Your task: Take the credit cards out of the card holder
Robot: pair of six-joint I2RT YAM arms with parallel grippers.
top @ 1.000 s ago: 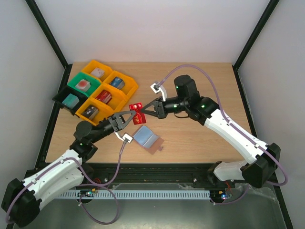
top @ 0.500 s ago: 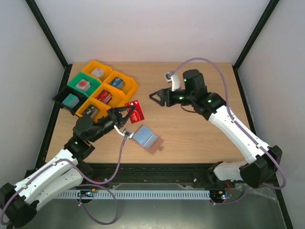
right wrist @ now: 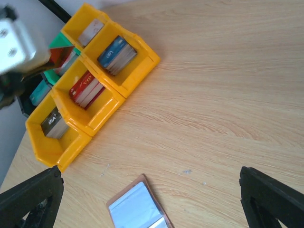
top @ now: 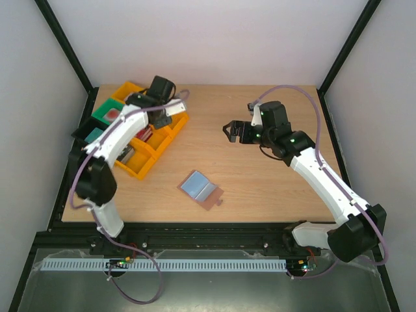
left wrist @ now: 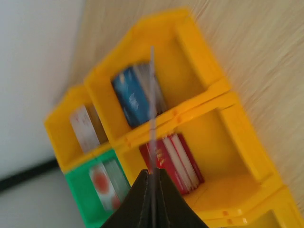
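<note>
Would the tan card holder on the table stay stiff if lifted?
Probably not: the flat tan-brown leather-like card holder seems to lie unfolded, so it would likely hinge at its fold. Thin and flat, it probably slides rather than tips.

**Card holder** [top: 211, 200]: tan-brown, opened flat on the tabletop [top: 260, 182] toward its near edge, turned at an angle, well apart from the yellow bins [top: 175, 127]. Light blue-grey plastic sleeves [top: 195, 184] lie across its open faces, leaving a brown margin on one side. A single credit card [left wrist: 152, 95], seen edge-on as a thin line, is pinched in the closed jaws of the left gripper [left wrist: 153, 175] above the bins.
</note>
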